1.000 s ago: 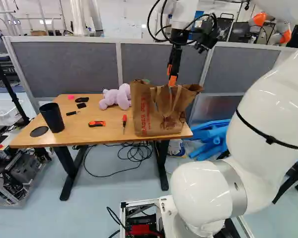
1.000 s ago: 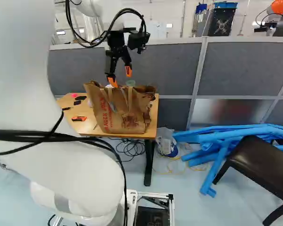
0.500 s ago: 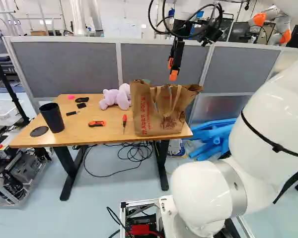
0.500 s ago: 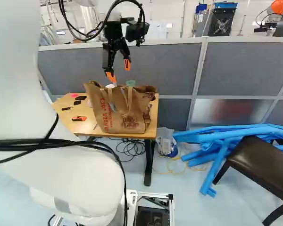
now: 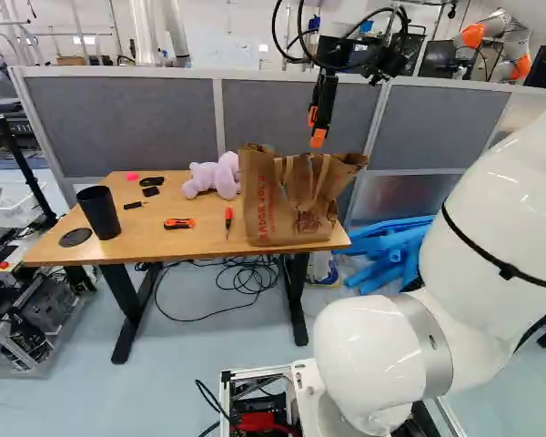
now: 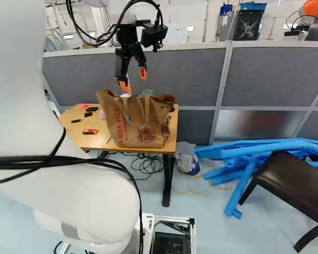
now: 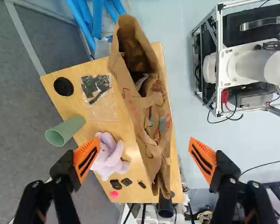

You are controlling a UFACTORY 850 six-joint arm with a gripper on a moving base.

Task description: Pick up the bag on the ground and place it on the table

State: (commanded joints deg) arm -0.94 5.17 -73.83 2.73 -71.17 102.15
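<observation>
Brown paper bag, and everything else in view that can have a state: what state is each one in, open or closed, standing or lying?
Brown paper bag: standing on the table, mouth open, handles up
Pincer: open, above the bag, not gripping it
Black cup: upright
Red screwdriver: lying down
Orange-and-black cutter: lying flat, blade state unclear
Blue tubes: piled on the floor

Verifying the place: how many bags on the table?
2: brown paper bag on the right of the table, left base view; clear plastic bag beside it, wrist view only. More may be hidden.
</observation>
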